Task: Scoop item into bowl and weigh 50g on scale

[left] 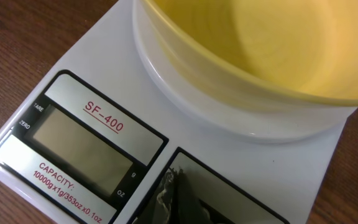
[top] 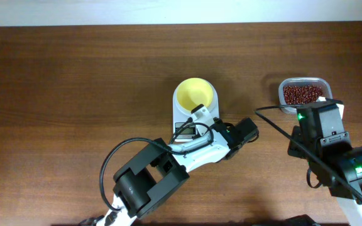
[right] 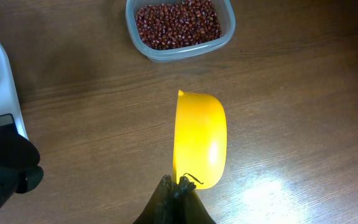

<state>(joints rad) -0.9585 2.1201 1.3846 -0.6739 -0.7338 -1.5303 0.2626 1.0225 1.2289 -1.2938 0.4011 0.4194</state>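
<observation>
Dark brown wood-grain table (top: 74, 94) — a bright glare patch (right: 278, 193) on its surface.

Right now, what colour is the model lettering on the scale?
Red, printed on the scale; clearest in the left wrist view.

Bowl (top: 195, 95) seated on scale (top: 178, 117); beans (top: 303, 94) at upper right.
The pale yellow bowl is set upright on the white square scale just above frame centre. The grey display (left: 79, 146), marked SF-400, is shown blank. The small dark red-brown beans are heaped loosely in a clear container (top: 282, 94), well apart from the scale.
</observation>
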